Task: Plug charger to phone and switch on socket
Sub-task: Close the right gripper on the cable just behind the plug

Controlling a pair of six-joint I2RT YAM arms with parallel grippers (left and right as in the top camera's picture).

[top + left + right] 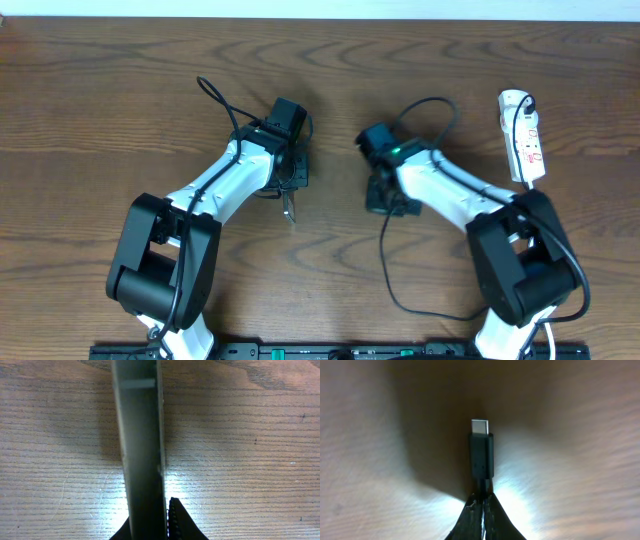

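Observation:
The phone [140,435] stands on edge over the wooden table, a dark slab running up the left wrist view. My left gripper [149,516] is shut on its lower part. From overhead the phone shows only as a thin sliver [289,207] below the left gripper [288,185]. My right gripper [480,496] is shut on the charger [481,457] just behind its black connector, and the metal tip points away, bare. The right gripper [383,195] hangs a hand's width right of the phone. The white socket [522,135] lies at the far right with a black plug in its far end.
A thin black cable [386,265] trails from the right gripper toward the front edge and loops right. Thicker black robot cables arch over both arms. The arm bases stand at the front edge.

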